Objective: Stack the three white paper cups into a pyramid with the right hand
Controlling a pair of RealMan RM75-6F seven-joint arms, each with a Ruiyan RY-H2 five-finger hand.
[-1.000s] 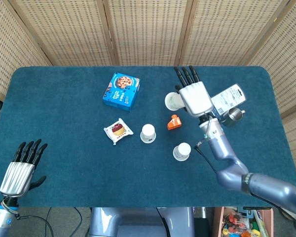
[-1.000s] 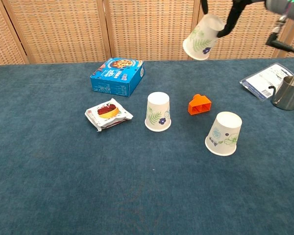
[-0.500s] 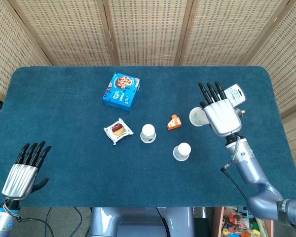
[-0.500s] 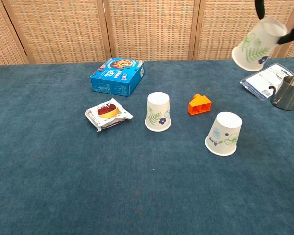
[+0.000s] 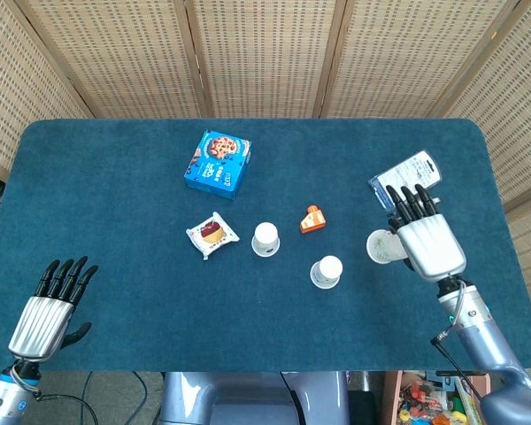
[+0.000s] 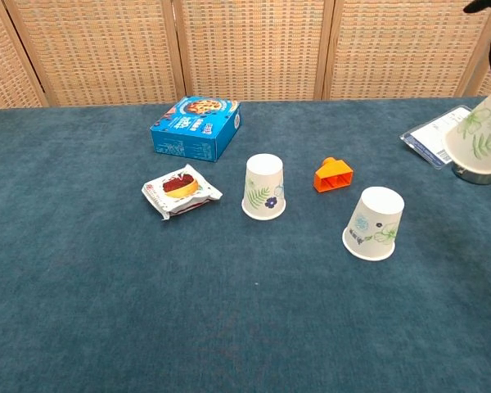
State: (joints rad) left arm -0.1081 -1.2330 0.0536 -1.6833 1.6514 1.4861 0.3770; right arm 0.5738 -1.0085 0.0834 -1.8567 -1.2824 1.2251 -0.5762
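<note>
White paper cup [image 5: 382, 247] held tilted in right hand [image 5: 429, 243], 2 cups [image 6: 264, 187] [image 6: 375, 223] inverted on table.

Three white paper cups: one [image 6: 264, 187] upside down mid-worktop, a second [image 6: 375, 223] upside down to its right, a third [image 6: 481, 137] at the right edge. One blue cookie box [image 5: 218, 163], one wrapped pastry [image 5: 212, 235], one orange block [image 5: 312, 220], one flat clear packet [image 5: 411, 173], one metal cup [image 6: 475, 173] mostly hidden.
</note>
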